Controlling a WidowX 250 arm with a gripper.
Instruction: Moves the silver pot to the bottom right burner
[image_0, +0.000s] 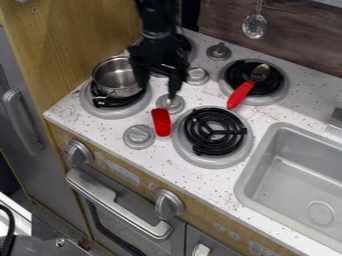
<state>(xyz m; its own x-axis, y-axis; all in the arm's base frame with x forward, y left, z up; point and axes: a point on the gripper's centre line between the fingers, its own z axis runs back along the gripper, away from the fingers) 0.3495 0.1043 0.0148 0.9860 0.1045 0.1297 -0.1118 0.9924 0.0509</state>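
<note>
Grey plastic-looking sink, nearest, is cut off at right. Beyond it is the front right burner, beside a red object too unclear to name. The silver pot sits on the front left burner, its right side partly hidden by the released pincer. Behind, the arm covers much of the rear left burner.

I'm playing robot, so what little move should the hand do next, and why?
Maybe fit the hand over the right rim of the pot: its fingers are apart near there, and the pot sits on the bottom left burner, not the bottom right burner.
</note>
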